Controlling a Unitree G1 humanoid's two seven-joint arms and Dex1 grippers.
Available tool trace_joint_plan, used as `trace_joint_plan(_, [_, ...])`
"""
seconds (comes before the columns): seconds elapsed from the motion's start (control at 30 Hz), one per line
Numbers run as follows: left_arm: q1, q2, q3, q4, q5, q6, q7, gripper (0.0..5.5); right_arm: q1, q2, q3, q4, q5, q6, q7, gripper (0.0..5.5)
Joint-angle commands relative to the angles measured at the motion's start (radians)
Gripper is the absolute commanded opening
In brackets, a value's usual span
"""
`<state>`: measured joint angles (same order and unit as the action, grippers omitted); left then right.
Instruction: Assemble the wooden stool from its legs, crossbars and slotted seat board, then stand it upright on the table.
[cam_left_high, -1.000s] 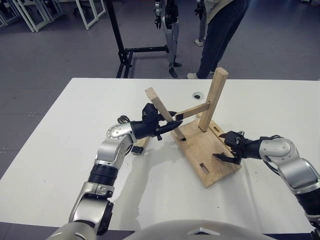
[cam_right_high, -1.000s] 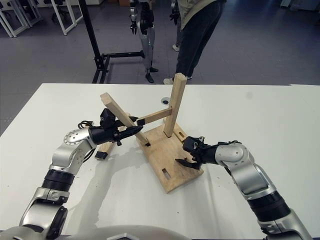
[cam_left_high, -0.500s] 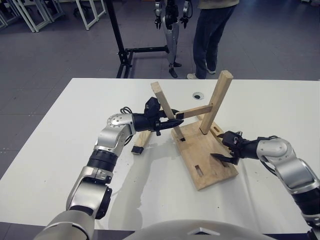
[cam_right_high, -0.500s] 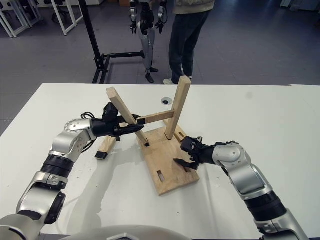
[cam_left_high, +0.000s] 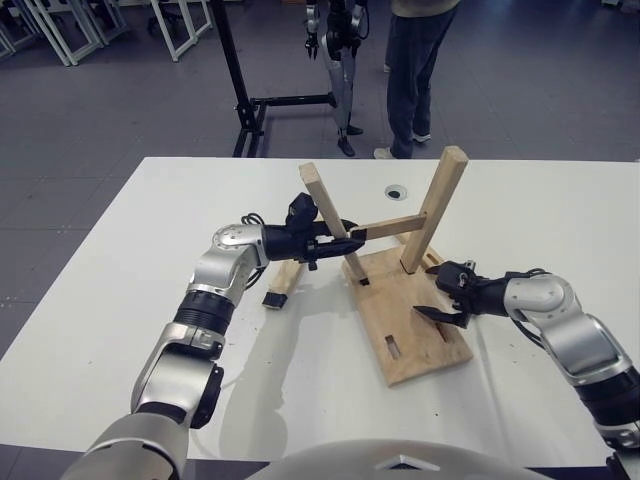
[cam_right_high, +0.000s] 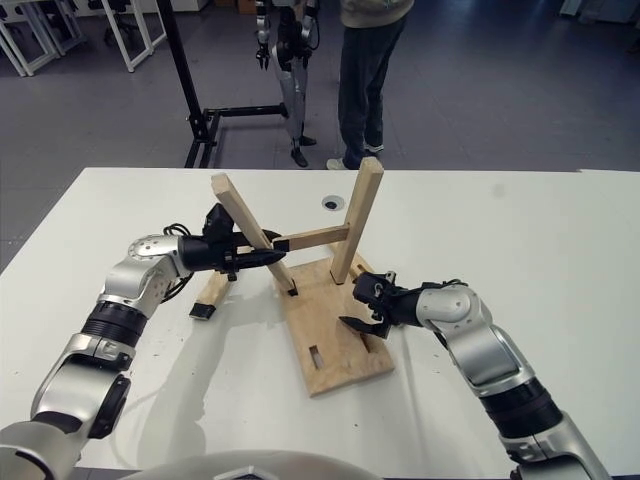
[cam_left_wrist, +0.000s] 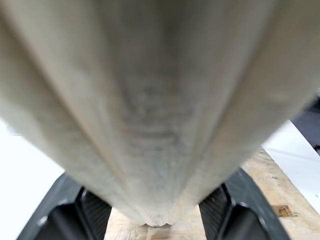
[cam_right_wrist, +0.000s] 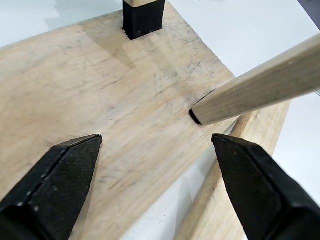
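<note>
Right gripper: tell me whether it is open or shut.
Open. In the right wrist view the right gripper has its two black fingers wide apart above the seat board, with nothing clamped between them.

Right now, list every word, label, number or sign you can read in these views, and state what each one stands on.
No readable text in any view.
Seat board: bare wood, no print.
Left leg, right leg, crossbar: bare wood with dark ends, no print.
Table: plain white, no label or sign.
</note>
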<state>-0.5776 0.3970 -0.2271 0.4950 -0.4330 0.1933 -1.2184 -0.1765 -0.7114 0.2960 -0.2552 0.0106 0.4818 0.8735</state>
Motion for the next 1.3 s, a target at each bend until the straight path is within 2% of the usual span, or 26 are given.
trace_joint_plan(0.03, [0.081, 0.039, -0.147, 0.070, 0.165, 0.070, -0.055, 2.06, -0.022, 0.013, 0.013, 0.001, -0.014, -0.006, -0.005, 4.06])
trace_joint_plan(0.23, [0.074, 0.033, -0.145, 0.090, 0.144, 0.092, -0.047, 2.06, -0.034, 0.036, 0.006, -0.005, -0.016, -0.012, -0.014, 4.06])
trace_joint_plan(0.43, [0.064, 0.023, -0.136, 0.176, 0.145, 0.081, -0.049, 2.06, -0.159, 0.121, -0.046, 0.032, -0.007, 0.001, -0.082, 4.06])
trace_joint_plan(0.8, [0.015, 0.010, -0.151, 0.332, 0.169, 0.044, -0.074, 2.06, -0.131, 0.110, -0.025, -0.037, 0.029, -0.001, -0.026, 4.06])
trace_joint_plan(1.0, [0.017, 0.006, -0.172, 0.307, 0.180, 0.017, -0.081, 2.06, -0.130, 0.073, -0.007, -0.204, 0.077, 0.026, 0.042, 4.06])
trace_joint_plan(1.13, [0.025, 0.007, -0.183, 0.299, 0.184, 0.012, -0.081, 2.06, -0.212, 0.101, -0.012, -0.189, -0.028, -0.088, -0.053, 4.06])
trace_joint_plan(1.3, [0.021, -0.002, -0.188, 0.297, 0.191, -0.003, -0.068, 2.06, -0.235, 0.062, 0.079, -0.043, -0.305, -0.380, -0.188, 4.06])
